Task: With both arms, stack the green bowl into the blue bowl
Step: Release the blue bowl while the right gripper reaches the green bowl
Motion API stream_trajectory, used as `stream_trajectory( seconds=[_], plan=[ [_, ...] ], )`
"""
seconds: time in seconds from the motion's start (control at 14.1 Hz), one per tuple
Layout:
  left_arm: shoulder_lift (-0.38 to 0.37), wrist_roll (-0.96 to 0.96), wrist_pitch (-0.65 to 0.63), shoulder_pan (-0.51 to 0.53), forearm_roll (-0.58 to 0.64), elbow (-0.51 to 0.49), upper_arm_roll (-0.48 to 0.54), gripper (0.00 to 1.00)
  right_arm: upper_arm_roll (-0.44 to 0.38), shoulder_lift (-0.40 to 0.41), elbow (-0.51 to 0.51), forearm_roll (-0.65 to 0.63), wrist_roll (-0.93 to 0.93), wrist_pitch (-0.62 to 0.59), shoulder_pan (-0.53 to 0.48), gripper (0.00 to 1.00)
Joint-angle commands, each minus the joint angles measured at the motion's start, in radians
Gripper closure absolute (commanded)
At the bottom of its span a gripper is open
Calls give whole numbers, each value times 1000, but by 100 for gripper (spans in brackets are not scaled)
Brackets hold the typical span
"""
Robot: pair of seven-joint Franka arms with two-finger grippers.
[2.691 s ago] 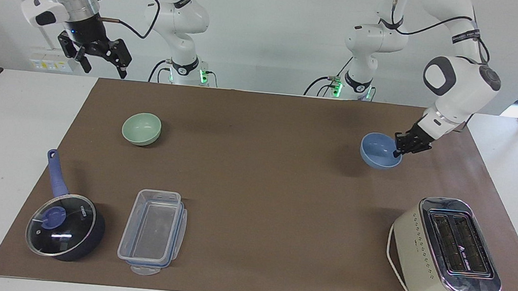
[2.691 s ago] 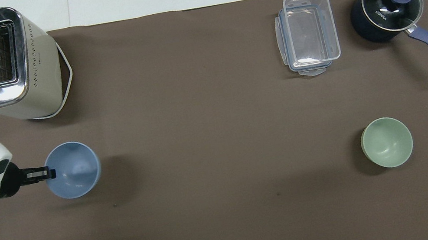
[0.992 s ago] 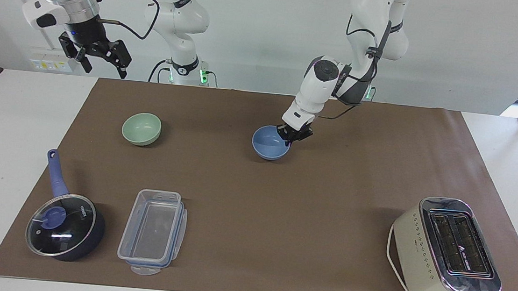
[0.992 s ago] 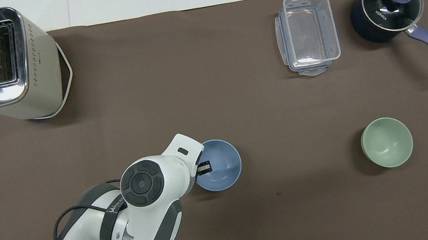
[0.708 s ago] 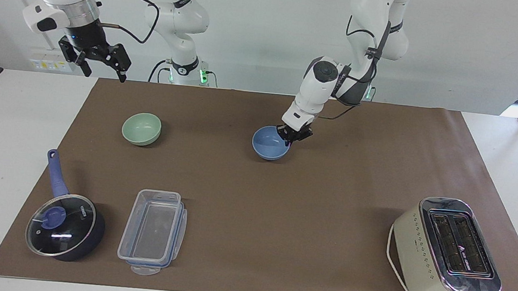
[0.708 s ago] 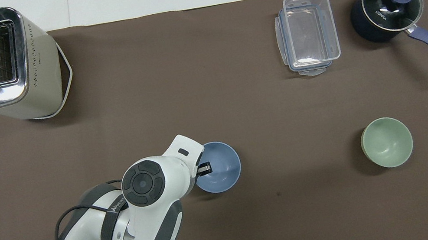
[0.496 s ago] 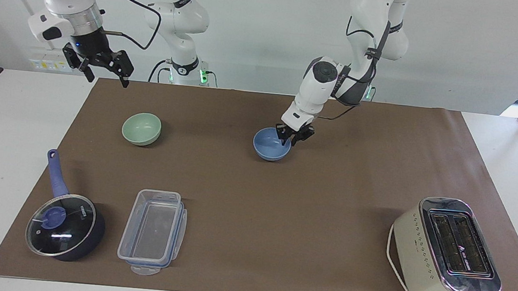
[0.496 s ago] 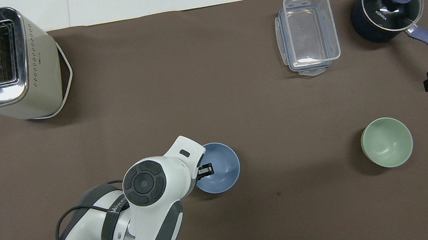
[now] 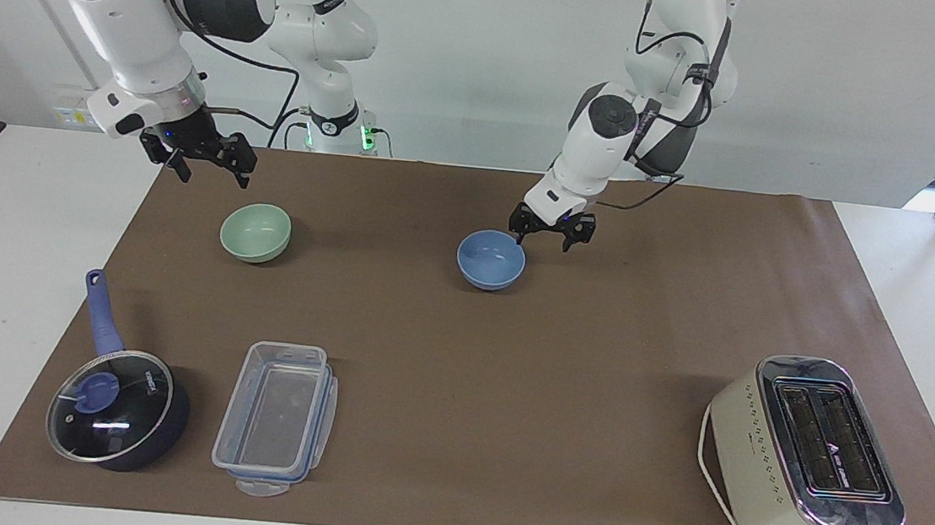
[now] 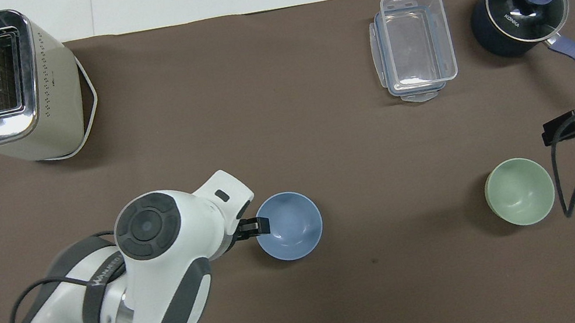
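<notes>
The blue bowl (image 9: 490,260) stands upright on the middle of the brown mat; it also shows in the overhead view (image 10: 289,226). My left gripper (image 9: 544,237) is open and empty, raised a little over the mat just beside the bowl's rim, toward the left arm's end; the overhead view shows it (image 10: 250,229) at the rim. The green bowl (image 9: 255,232) stands upright toward the right arm's end, also in the overhead view (image 10: 519,191). My right gripper (image 9: 214,177) is open and empty in the air over the mat, just beside the green bowl, apart from it.
A cream toaster (image 9: 806,453) stands at the left arm's end, farther from the robots. A clear lidded food box (image 9: 276,419) and a dark blue lidded saucepan (image 9: 116,409) stand farther from the robots than the green bowl.
The left gripper carried the blue bowl to the mat's middle, set it down, opened and lifted off its rim. The right gripper came down toward the green bowl.
</notes>
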Motion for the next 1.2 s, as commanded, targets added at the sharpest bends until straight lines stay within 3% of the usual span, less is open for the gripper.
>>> stream_trajectory(
  seconds=[0.0, 0.28, 0.57, 0.71, 0.92, 1.13],
  plan=[
    [-40, 116, -119, 103, 57, 95, -4, 0, 0, -44, -142, 9, -84, 104, -24, 0],
    [-25, 277, -253, 240, 123, 322, -4, 0, 0, -38, -320, 13, -207, 313, -87, 0],
    [-5, 365, -377, 375, 126, 507, -4, 0, 0, -22, -421, 17, -270, 420, -120, 0],
    [25, 379, -484, 430, 122, 586, -3, 0, 0, -2, -484, 19, -313, 532, -139, 0],
    [68, 422, -563, 464, 122, 684, 0, 0, 0, 38, -487, 19, -320, 556, -150, 0],
    [79, 454, -629, 476, 121, 713, 3, 0, 0, 41, -495, 19, -336, 556, -148, 0]
  ],
)
